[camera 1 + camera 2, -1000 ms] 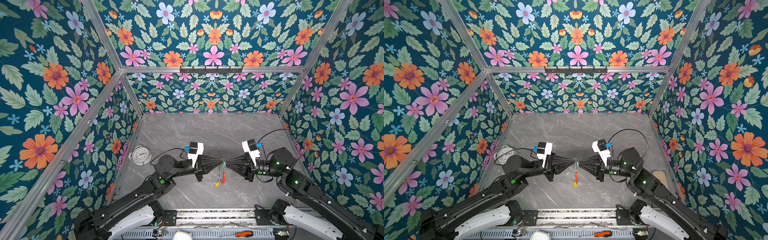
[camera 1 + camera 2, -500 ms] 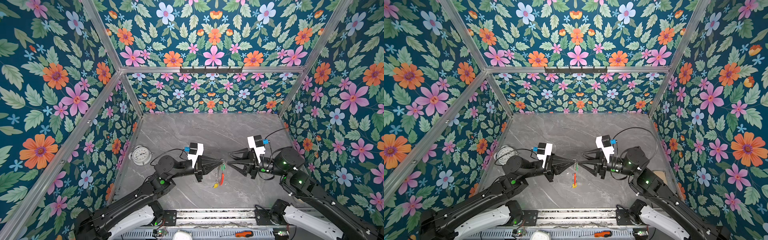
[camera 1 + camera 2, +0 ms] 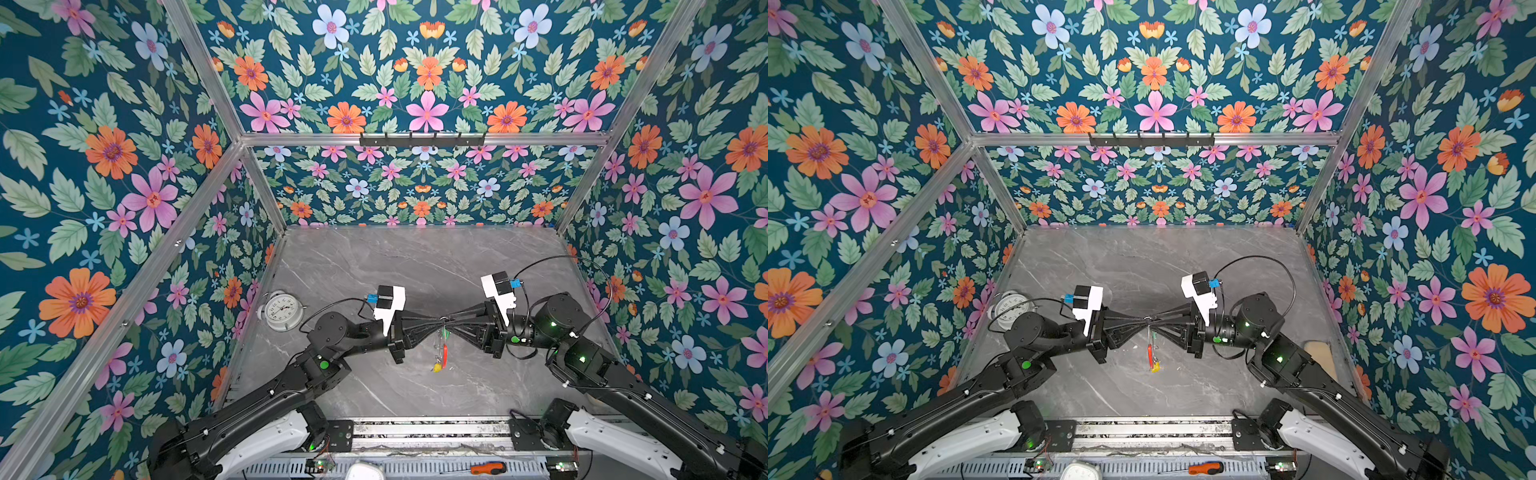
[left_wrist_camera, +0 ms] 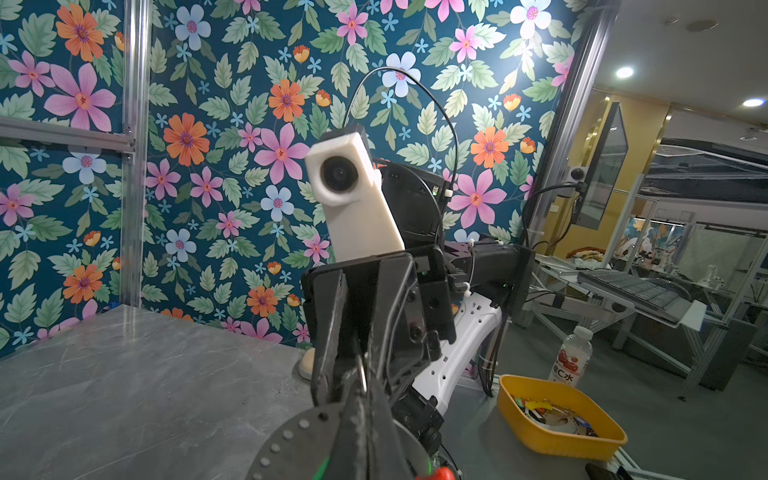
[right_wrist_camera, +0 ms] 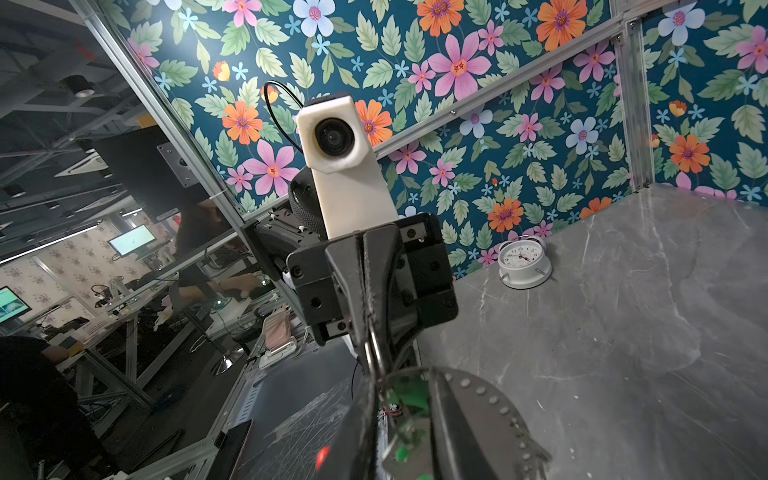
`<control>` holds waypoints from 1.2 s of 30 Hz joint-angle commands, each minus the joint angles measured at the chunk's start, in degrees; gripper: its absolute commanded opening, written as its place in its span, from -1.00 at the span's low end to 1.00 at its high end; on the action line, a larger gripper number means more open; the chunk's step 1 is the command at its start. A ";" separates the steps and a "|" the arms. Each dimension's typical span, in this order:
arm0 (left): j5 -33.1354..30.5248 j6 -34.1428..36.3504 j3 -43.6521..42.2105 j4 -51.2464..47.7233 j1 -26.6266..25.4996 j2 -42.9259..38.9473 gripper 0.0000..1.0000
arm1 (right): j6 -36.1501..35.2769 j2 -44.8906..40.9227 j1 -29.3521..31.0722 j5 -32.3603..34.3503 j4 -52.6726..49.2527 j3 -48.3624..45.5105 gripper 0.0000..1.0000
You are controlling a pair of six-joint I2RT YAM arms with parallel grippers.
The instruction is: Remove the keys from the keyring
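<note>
1. My left end effector [image 3: 437,324] is pressed together on the keyring [image 3: 445,353], pinching one of its silver split rings; the loop hangs below the tips, red section down, over the front middle of the surface [image 3: 374,266]
2. My right end effector [image 3: 452,325] meets it tip to tip; its fingers flank the green-headed key [image 5: 409,395], but I cannot tell whether they truly pinch it
3. To do this well, I'd confirm a firm hold on the green head, brace the left, then work the key around the split ring's coil rather than yank, as the ring could slip free
4. The yellow-headed key [image 3: 436,367] dangles lowest, not yet tackled
5. The grey marble surface carries a white alarm clock [image 3: 284,309] by the left wall; floral walls on an aluminium frame enclose it, and an orange screwdriver [image 3: 488,468] lies on the front rail
</note>
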 commanded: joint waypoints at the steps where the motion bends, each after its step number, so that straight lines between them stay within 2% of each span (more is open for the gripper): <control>1: -0.23 -0.20 -0.13 2.84 0.01 -0.05 -1.00 | 0.68 0.30 0.18 -0.80 2.94 0.06 -0.63; 8: -0.13 -0.48 -0.09 2.84 0.01 0.27 -1.00 | 0.50 0.69 0.44 -1.31 2.78 0.01 -0.98; 15: -0.96 -0.90 0.56 -0.33 0.03 -0.03 -0.99 | -2.10 -0.04 0.45 1.17 -5.32 1.61 -1.00; 18: -2.00 -0.90 0.86 -3.82 0.09 -1.02 -0.52 | -4.36 -0.74 0.44 2.88 -12.03 3.23 -1.00; 20: -2.02 -0.65 1.56 -7.00 0.10 -1.54 -0.36 | -6.34 -1.00 0.49 4.43 -17.49 4.82 -1.00; 23: -0.56 0.31 4.37 -13.65 0.16 -0.93 -0.25 | -8.75 -0.95 0.45 5.93 -24.47 7.19 -1.00; 29: 1.26 4.06 12.75 -30.24 0.11 2.93 -0.24 | -12.98 0.15 0.45 6.94 -36.03 12.46 -1.00; 33: 3.11 5.00 16.39 -35.17 0.12 4.61 -0.29 | -14.75 1.82 0.47 6.97 -40.39 15.30 -1.00; 36: 4.44 5.92 18.69 -38.08 0.12 5.99 -0.40 | -15.55 2.95 0.46 6.94 -42.16 16.91 -1.00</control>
